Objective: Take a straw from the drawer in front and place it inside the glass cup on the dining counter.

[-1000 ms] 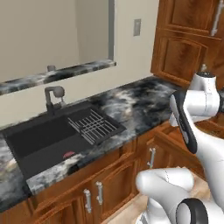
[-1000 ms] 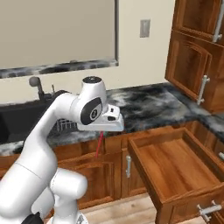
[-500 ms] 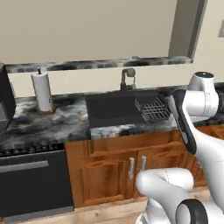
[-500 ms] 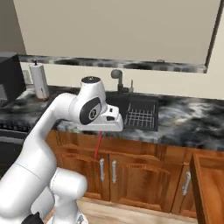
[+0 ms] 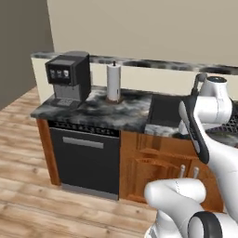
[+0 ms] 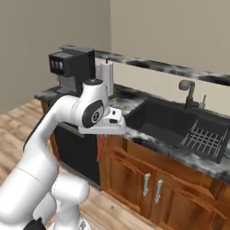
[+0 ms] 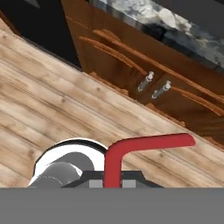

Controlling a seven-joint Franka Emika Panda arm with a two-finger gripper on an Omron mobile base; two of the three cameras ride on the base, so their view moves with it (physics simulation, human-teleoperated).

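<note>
My gripper (image 6: 106, 134) hangs in front of the kitchen worktop's edge, shut on the red straw (image 6: 101, 148). The straw dangles down from the fingers, over the cabinet front. In the hand view the straw (image 7: 131, 148) rises from between the gripper (image 7: 114, 178) and bends to the right, above wooden floor and cabinet fronts. The drawer, the glass cup and the dining counter are out of view.
A black coffee machine (image 5: 69, 76) and a paper towel roll (image 5: 113, 82) stand on the marbled worktop (image 5: 100, 111). A black sink (image 6: 175, 119) holds a wire rack (image 6: 204, 137). A dark dishwasher (image 5: 86, 158) and cabinet doors (image 6: 150, 188) sit below. Wooden floor (image 5: 28, 186) lies to the left.
The base has turned left, so the whole scene slid right: the open drawer left the view and the coffee machine and dishwasher came in. The straw stays in the shut gripper.
</note>
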